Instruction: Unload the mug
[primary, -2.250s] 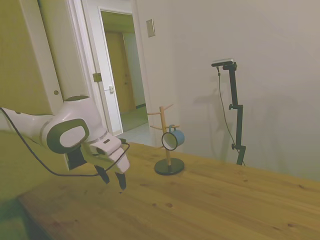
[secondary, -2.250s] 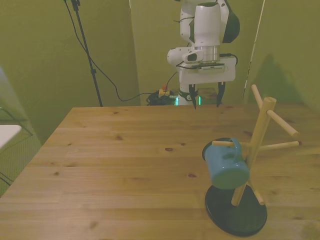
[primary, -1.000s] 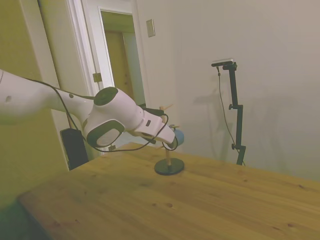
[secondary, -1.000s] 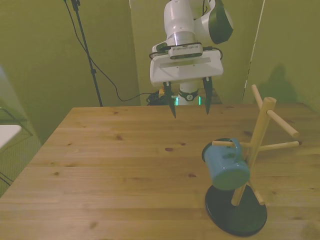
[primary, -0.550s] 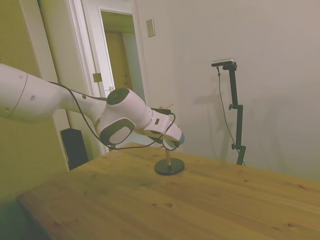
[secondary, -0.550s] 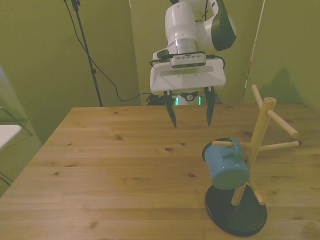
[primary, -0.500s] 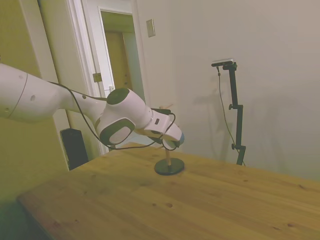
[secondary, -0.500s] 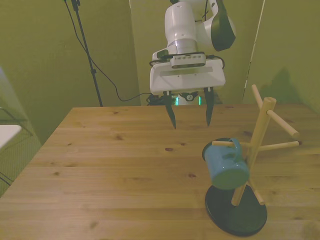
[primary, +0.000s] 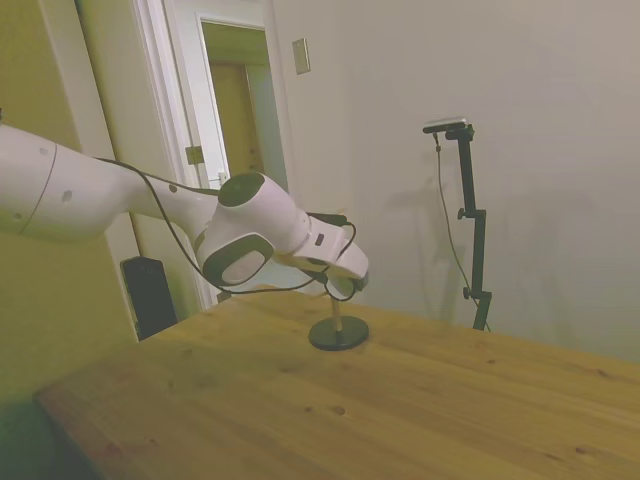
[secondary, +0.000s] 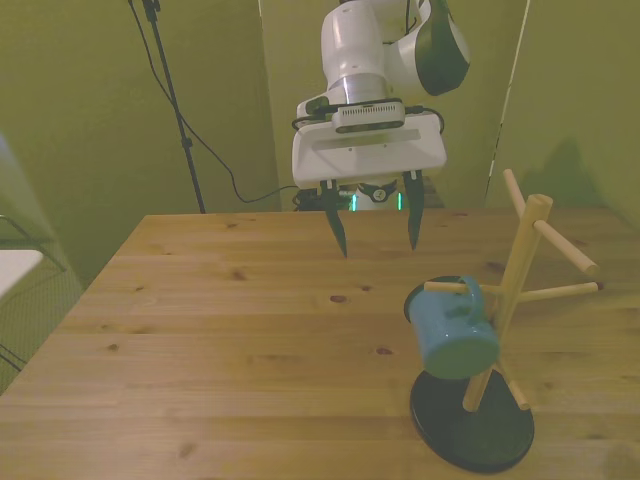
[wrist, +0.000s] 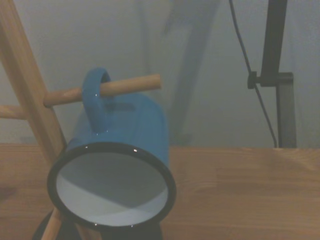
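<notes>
wooden table (secondary: 230, 330) spans the front view, bare on the 9 o'clock side. gripper (secondary: 371, 228) hangs above the far half of the table at about 12 o'clock of the front view, fingers spread wide, nothing between them, pointing down and toward the mug. mug (secondary: 452, 325) at about 4 o'clock from the gripper in the front view, well apart from it, hanging by its handle (wrist: 95, 100) on a lower peg (wrist: 105, 90) of the wooden mug tree (secondary: 520, 270), mouth toward the robot and tilted down, clear of the tabletop. tree stands on a dark round base (secondary: 472, 423) near the front view's right. wrist view has the mug's open mouth and dark rim facing the camera, handle looped over the peg with the peg tip poking past it. in the side view the wrist covers the mug, only the base (primary: 339, 333) and a bit of post showing. step in hand looks like the approach, no contact yet. next move likely calls for closing in toward the mug, taking a wall or rim between the fingers, then sliding the handle outward along the peg before any lift; pulling the wrong way risks tipping the tree.
</notes>
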